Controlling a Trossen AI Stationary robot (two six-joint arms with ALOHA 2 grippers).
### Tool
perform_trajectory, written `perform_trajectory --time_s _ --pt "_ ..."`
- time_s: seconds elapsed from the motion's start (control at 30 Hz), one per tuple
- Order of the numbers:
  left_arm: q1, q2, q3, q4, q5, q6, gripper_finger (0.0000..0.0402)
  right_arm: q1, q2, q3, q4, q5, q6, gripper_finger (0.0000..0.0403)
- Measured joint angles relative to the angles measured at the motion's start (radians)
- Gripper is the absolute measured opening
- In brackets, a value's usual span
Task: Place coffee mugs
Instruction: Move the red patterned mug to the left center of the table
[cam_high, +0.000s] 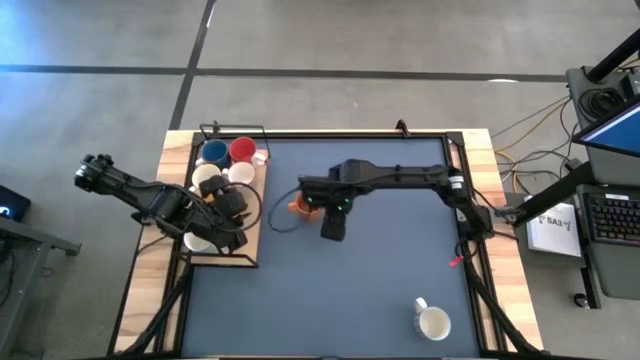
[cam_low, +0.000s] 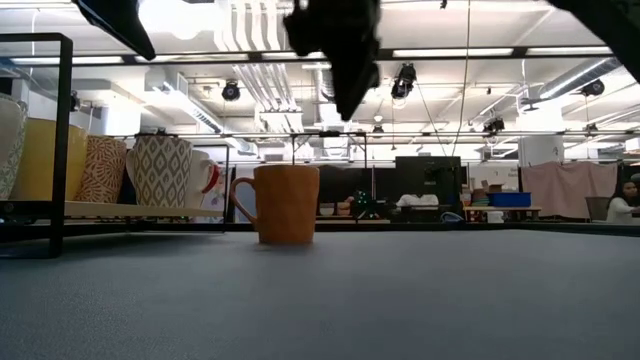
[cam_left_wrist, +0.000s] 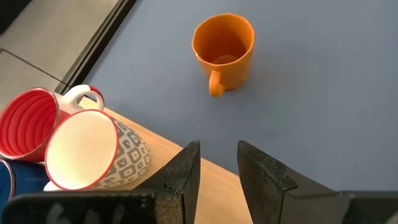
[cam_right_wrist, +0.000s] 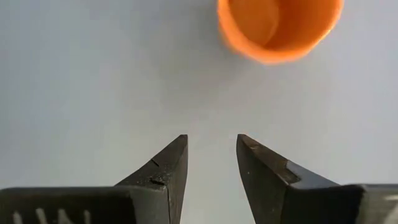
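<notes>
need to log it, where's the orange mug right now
The orange mug stands upright on the blue mat, just right of the wooden tray, under the right gripper.

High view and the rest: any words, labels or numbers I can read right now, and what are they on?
"SA3": on a white box right of the table, high view; smaller print below it is too blurred to read.
Patterned mugs on the rack: decoration only, no lettering.
Orange mug: no text.
Background room signs: too small to read.

Orange mug cut off by frame edge in right wrist view, rim blurred; in high view mostly hidden under right arm; rack mugs partly covered by left gripper; blue mug cropped at left wrist edge.
</notes>
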Motion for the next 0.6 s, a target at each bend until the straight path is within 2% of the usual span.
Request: perform_trajectory --time_s 0.2,0.27,0.43,0.6 --pt "-0.002 0.000 -0.007 0.001 0.000 0.021 0.0089 0.126 -0.112 -0.139 -0.007 0.001 0.207 0.0121" --pt "-0.002 0.000 -0.007 0.001 0.000 0.029 0.0089 0.176 -0.159 -0.204 -0.004 0.041 0.317 0.0121" --pt "-0.002 0.000 -0.007 0.002 0.000 0.048 0.0089 0.308 -0.265 -0.380 0.008 0.074 0.668 0.0118" --pt "-0.002 0.001 -0.007 0.059 -0.002 0.096 0.0089 0.462 -0.338 -0.486 0.017 0.033 1.026 0.0117"
